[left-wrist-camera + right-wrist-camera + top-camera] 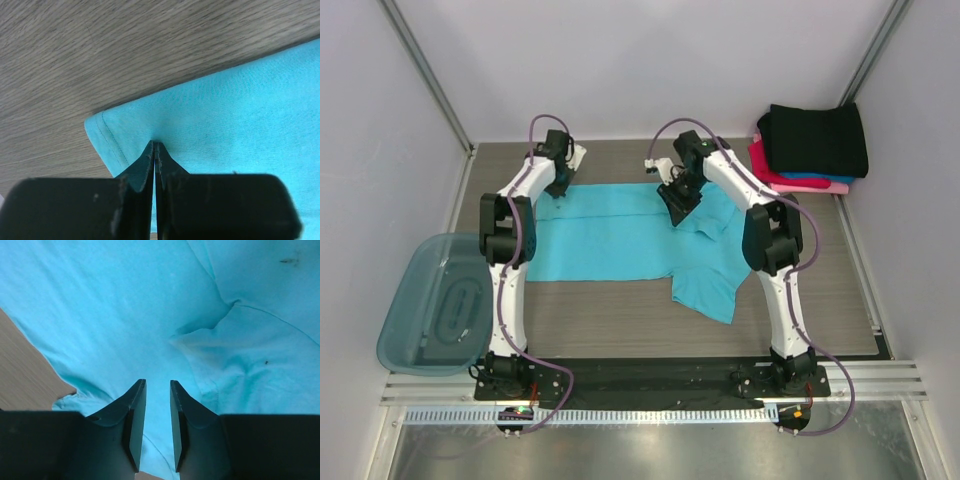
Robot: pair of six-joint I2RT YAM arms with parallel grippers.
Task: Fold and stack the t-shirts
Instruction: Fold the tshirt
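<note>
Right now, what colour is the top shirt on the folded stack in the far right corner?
Black; the top shirt shows best in the top external view.

The black t-shirt [815, 140] covers most of the folded t-shirts [762, 160] beneath.

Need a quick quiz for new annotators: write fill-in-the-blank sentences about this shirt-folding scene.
The left gripper is ____ on the turquoise t-shirt near its corner. The right gripper has its jaws ____ over that shirt. The top garment of the folded stack is ____. The translucent bin sits on the robot's ____ side.
Missing: shut; open; black; left.
</note>
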